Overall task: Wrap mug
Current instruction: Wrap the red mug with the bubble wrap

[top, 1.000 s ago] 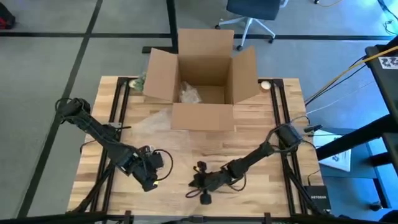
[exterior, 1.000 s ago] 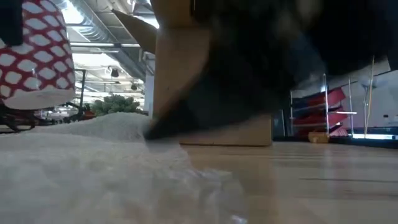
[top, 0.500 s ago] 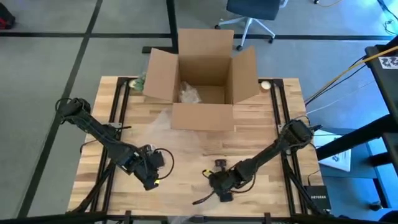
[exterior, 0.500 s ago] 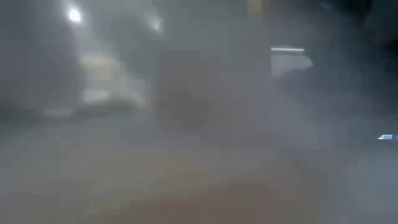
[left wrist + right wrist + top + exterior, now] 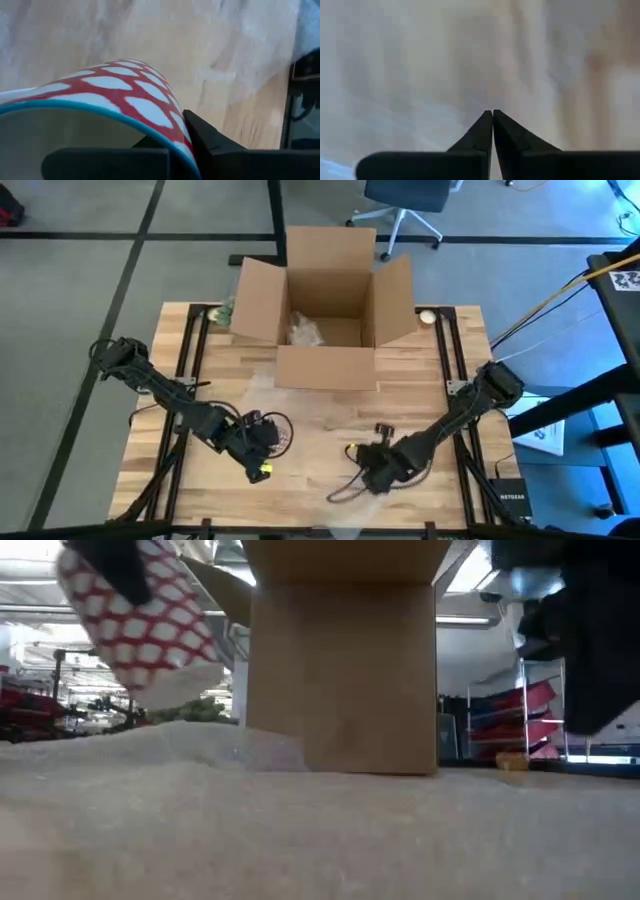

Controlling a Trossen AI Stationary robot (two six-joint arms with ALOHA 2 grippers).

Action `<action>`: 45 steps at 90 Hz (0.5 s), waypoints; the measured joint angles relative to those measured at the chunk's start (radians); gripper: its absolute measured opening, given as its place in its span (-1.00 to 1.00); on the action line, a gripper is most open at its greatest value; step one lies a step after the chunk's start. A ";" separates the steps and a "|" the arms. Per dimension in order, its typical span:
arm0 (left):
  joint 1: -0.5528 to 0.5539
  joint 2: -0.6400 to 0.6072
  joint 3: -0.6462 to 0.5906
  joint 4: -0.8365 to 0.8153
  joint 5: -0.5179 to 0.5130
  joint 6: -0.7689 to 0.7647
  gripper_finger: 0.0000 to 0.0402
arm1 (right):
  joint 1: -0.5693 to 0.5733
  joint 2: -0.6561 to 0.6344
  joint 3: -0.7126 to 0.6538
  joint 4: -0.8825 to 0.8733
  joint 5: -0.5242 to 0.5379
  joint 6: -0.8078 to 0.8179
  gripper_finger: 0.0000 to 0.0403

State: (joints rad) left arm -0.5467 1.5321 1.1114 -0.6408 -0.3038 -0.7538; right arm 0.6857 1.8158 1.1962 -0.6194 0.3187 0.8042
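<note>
My left tool [image 5: 262, 442] is clamped on the mug [image 5: 115, 95], held above the counter [image 5: 440, 380] near its front. My right tool [image 5: 492, 120] has its fingers pressed together over the wrap [image 5: 300, 830], before the box [image 5: 325, 310].

You have almost nothing to read here. The only lettering sits on a small black box [image 5: 511, 497] just off the desk's right edge near the front corner: a white word is printed on it, too small to make out. On the dark stand [image 5: 622, 280] beyond the desk's right edge there is a black-and-white square marker [image 5: 626, 279], a pattern and not text. The carton [image 5: 326, 366] shows plain brown faces with no print in either the high or low view. The mug [image 5: 140, 625] carries only a red-and-white pattern, no words.
</note>
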 joint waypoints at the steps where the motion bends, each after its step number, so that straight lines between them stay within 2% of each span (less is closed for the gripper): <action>1: 0.004 0.004 -0.004 0.007 0.000 0.007 -0.99 | 0.004 0.003 0.000 0.034 0.008 0.001 -1.00; 9: 0.038 0.056 -0.019 0.040 0.010 0.045 -0.99 | 0.031 0.038 0.004 0.239 0.039 0.002 -1.00; 21: 0.066 0.138 -0.022 0.084 0.041 0.070 -0.99 | 0.051 0.104 0.003 0.328 0.001 0.028 -1.00; 32: 0.043 0.173 -0.016 0.135 0.100 0.043 -0.99 | 0.068 0.153 0.002 0.193 -0.130 0.084 -1.00; 38: 0.016 0.178 -0.016 0.145 0.100 -0.002 -0.99 | 0.082 0.149 0.008 0.076 -0.153 0.109 -1.00; 45: -0.017 0.178 -0.016 0.180 0.103 -0.076 -0.99 | 0.096 0.143 0.009 -0.066 -0.128 0.115 -1.00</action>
State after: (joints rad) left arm -0.5636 1.7106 1.0953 -0.4612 -0.2013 -0.8298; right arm 0.7820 1.9591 1.2057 -0.6859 0.1904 0.9189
